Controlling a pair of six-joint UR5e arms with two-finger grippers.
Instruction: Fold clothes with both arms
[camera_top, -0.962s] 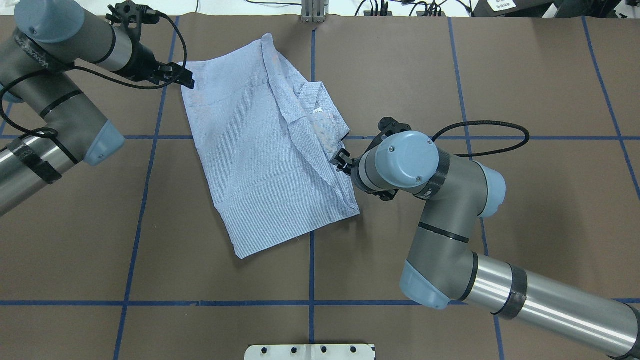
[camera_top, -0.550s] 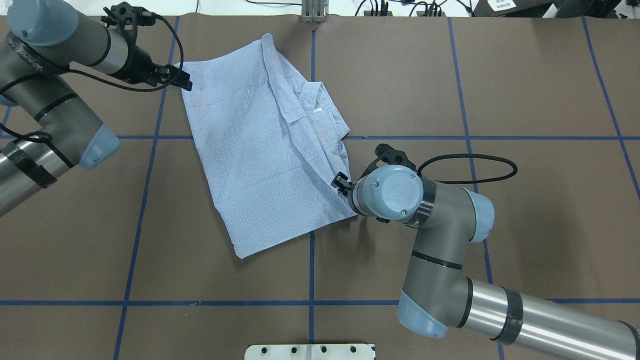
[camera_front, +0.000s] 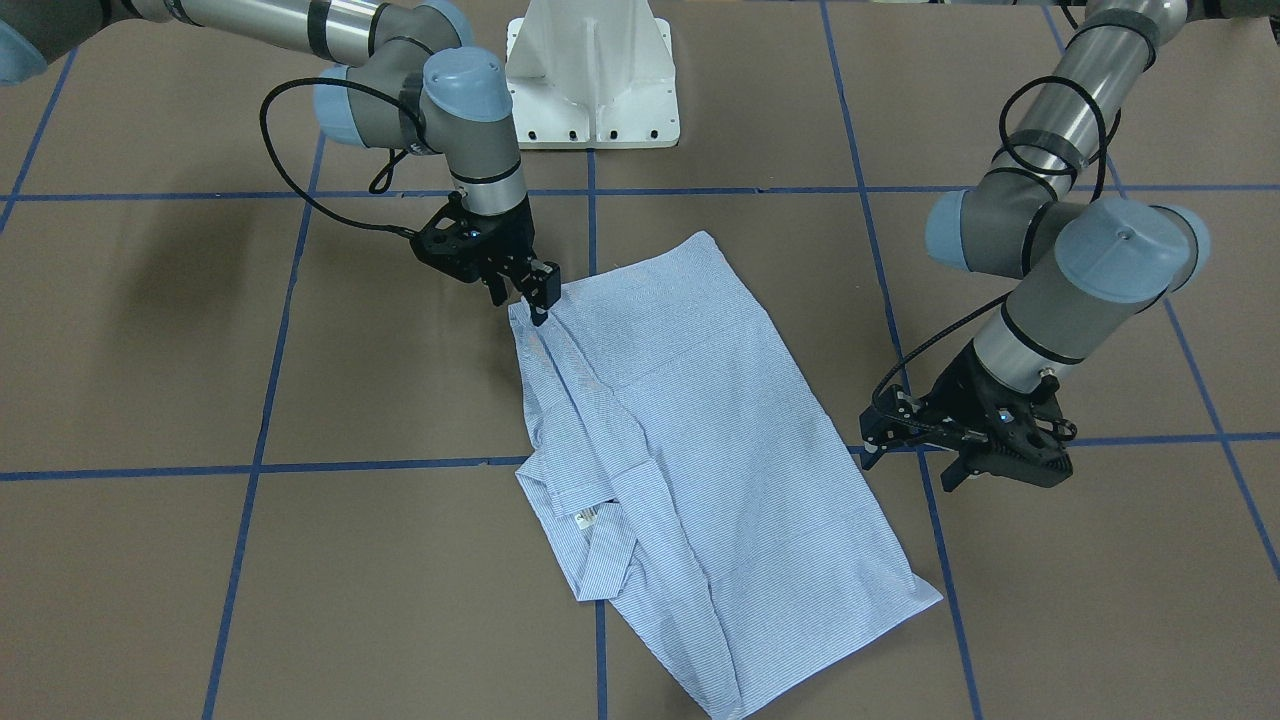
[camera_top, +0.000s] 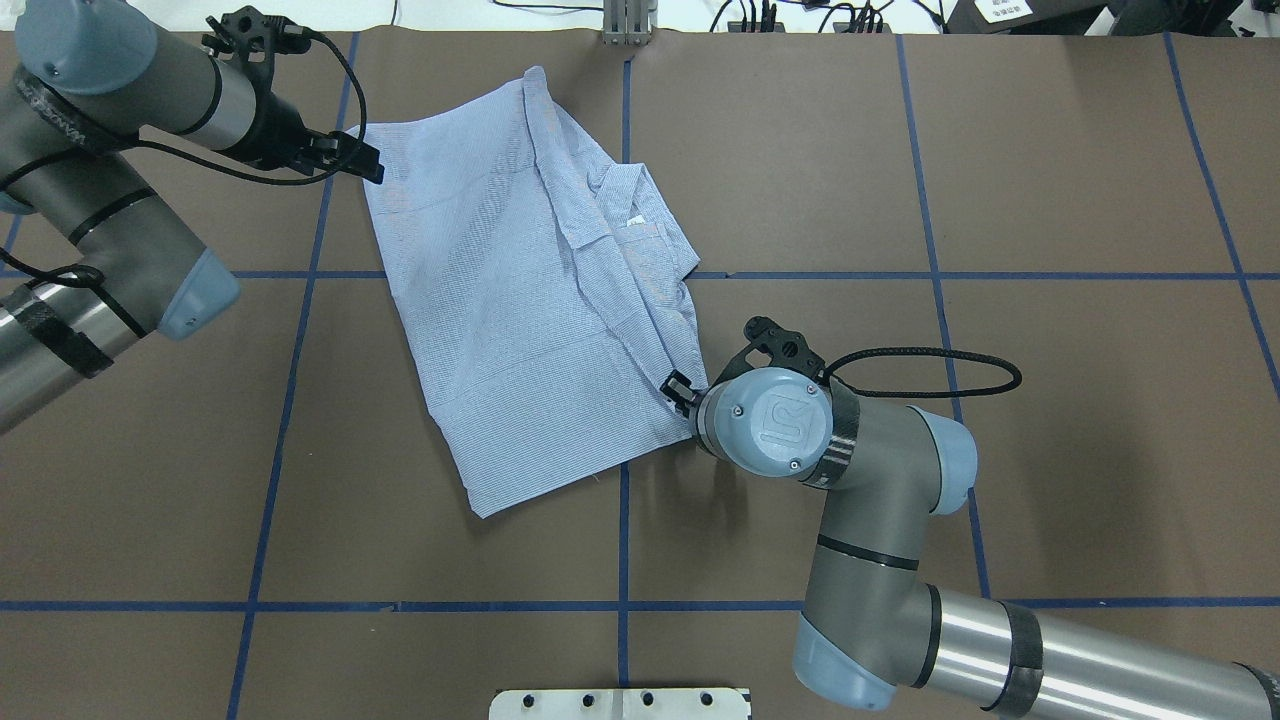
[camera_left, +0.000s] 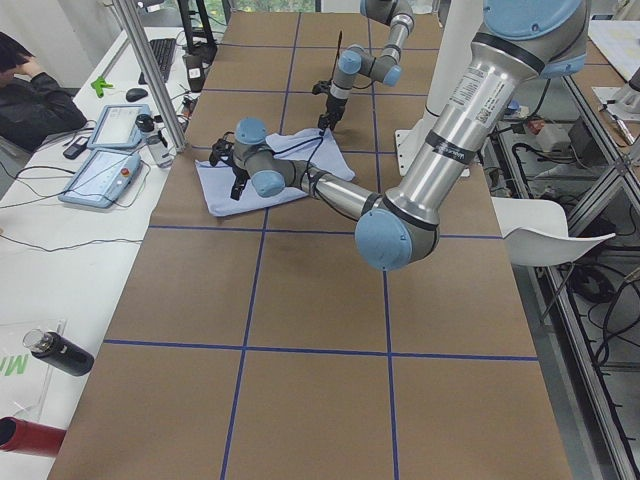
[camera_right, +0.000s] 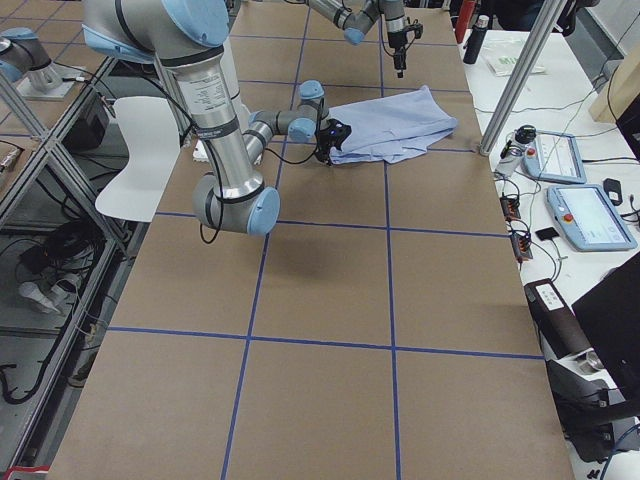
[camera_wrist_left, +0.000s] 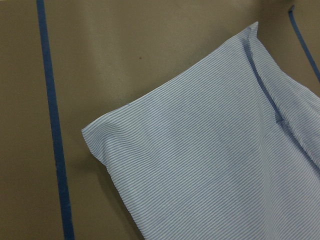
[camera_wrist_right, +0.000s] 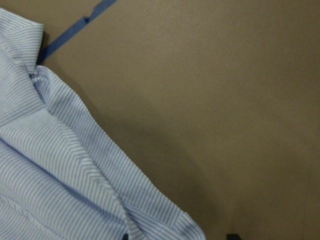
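Observation:
The light blue striped shirt (camera_top: 520, 300) lies partly folded on the brown table, collar and white label (camera_front: 588, 516) turned up along its right side. My left gripper (camera_top: 372, 165) is open and hovers just off the shirt's far left corner (camera_wrist_left: 97, 137), apart from the cloth; it also shows in the front view (camera_front: 908, 465). My right gripper (camera_front: 520, 300) is open, low over the shirt's near right corner (camera_wrist_right: 185, 225). From overhead, the wrist hides most of it (camera_top: 680, 385). One dark fingertip (camera_wrist_right: 231, 236) shows beside the hem.
Blue tape lines (camera_top: 623, 560) grid the table. The white pedestal base (camera_front: 592, 90) stands at the robot's edge. A metal post (camera_top: 625, 20) and cables sit at the far edge. An operator's desk with tablets (camera_left: 105, 150) runs beyond it.
My right gripper has moved along the shirt's right edge toward the robot, down to the near right corner. My left gripper has shifted only slightly by the far left corner.

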